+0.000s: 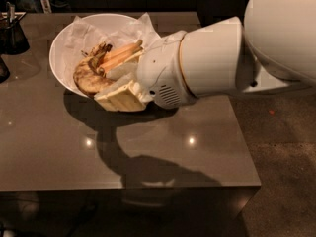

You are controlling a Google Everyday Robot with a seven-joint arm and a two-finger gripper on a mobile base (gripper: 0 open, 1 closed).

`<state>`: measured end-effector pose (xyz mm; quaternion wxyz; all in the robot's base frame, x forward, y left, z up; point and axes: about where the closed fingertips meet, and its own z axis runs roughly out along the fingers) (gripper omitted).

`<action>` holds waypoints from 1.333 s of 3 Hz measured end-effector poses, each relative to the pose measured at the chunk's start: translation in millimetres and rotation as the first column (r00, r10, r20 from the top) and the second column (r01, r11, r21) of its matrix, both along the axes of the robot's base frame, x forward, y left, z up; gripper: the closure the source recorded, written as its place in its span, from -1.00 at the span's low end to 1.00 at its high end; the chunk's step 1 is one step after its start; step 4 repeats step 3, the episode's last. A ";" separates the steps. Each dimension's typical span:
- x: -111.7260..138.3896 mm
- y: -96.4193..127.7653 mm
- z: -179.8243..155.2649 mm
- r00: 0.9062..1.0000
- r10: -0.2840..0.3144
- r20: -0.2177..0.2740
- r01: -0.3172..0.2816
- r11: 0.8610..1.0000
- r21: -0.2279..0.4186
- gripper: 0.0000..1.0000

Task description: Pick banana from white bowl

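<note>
The white bowl [64, 43], lined with crumpled white paper, stands at the back left of the dark table. The banana [85, 77], brown-black mottled and curved, is at the bowl's front rim. My gripper [102, 81] reaches in from the right, its big white arm covering the bowl's right side. One tan finger [121, 53] lies over the banana and the other [121, 97] under it. The fingers are closed on the banana's right end, and it appears slightly raised over the rim.
A dark container [12, 33] with utensils stands at the table's back left corner. Another dark object [2, 69] is at the left edge. The table's front edge [128, 186] is near, and bare floor [286, 157] lies to the right.
</note>
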<state>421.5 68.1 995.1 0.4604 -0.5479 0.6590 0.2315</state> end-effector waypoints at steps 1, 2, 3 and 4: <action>-10.7 0.8 0.5 1.000 -0.016 0.003 0.016 1.000 0.013 1.00; -36.2 7.0 2.8 0.998 -0.055 0.010 0.055 0.999 -0.001 1.00; -36.2 7.0 2.8 0.998 -0.055 0.010 0.055 0.999 -0.001 1.00; -36.2 7.0 2.8 0.998 -0.055 0.010 0.055 0.999 -0.001 1.00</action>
